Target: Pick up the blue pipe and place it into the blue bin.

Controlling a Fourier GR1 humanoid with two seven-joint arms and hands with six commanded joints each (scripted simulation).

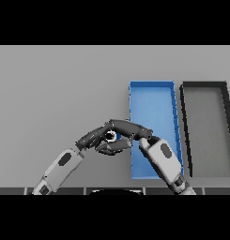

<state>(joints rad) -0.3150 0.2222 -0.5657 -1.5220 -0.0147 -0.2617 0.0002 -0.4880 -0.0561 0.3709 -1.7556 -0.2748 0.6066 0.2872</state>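
Here, the robot's two dark hands meet beside the shallow blue rectangular bin [152, 98], the short blue pipe [112, 137] not yet inside.
The right hand [130, 129] curls around the mostly hidden pipe, just left of the bin's rim; the left hand [95, 137] is alongside, grip unclear. Carrying over and releasing remain.

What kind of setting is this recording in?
Probably a bare sorting workstation: a plain grey table holding a shallow rectangular blue bin beside a similar dark grey bin, with the left hand and right hand meeting around a small blue pipe.
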